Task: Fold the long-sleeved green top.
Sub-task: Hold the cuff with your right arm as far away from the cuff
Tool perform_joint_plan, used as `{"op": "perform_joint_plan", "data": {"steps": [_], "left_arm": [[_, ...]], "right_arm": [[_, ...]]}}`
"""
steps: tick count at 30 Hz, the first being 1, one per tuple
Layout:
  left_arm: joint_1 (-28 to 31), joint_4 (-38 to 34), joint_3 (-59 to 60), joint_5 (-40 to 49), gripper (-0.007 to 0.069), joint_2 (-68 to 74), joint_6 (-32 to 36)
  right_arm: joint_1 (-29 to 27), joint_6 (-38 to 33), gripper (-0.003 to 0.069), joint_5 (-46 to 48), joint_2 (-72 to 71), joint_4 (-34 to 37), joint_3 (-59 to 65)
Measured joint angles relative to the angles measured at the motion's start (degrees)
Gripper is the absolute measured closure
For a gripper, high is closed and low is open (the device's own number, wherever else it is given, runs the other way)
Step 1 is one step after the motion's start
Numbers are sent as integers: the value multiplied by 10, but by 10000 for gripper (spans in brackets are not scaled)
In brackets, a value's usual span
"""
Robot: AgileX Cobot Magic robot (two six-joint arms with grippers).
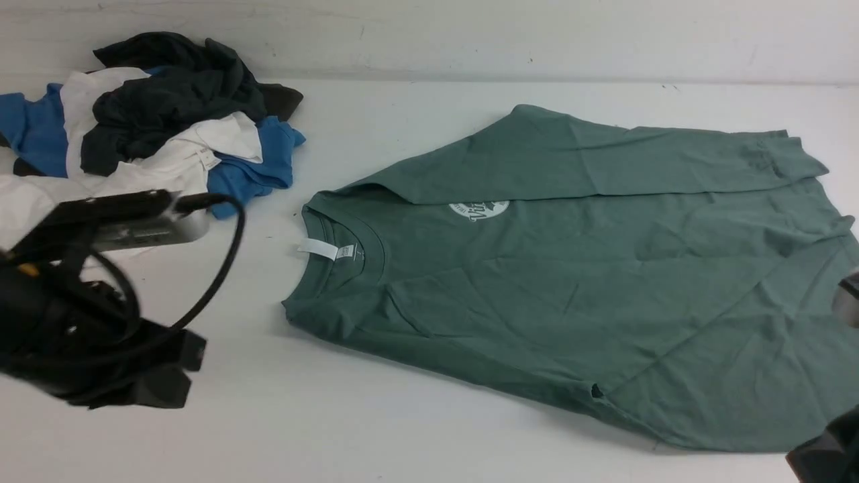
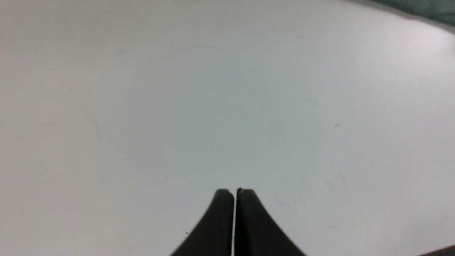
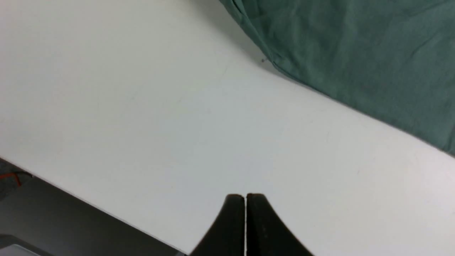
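Now the left gripper hangs over the table at eight o'clock of the green top, the right gripper at four; both jaws closed tight, holding nothing.

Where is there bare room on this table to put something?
Bare table lies along the near edge, between the left arm and the green top, and between its collar and the clothes pile. Far-left corner and right half are covered.
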Motion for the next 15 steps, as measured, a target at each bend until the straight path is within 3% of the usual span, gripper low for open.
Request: {"op": "perform_joint_plan", "data": {"steps": [5,10,13,15], "left_arm": [[-76,13,-86,0,629,114,-93],[-93,50,-141,-9,623,164,-185],[-94,62,-173,-18,578,204,-224],[-94,57,-193,-21,503,243,-234]], "right_arm": [[0,1,659,0,0,-9,0],[0,1,659,0,0,-10,0],[0,2,659,-4,0,-11,0],[0,2,659,-14,0,-13,0]]}}
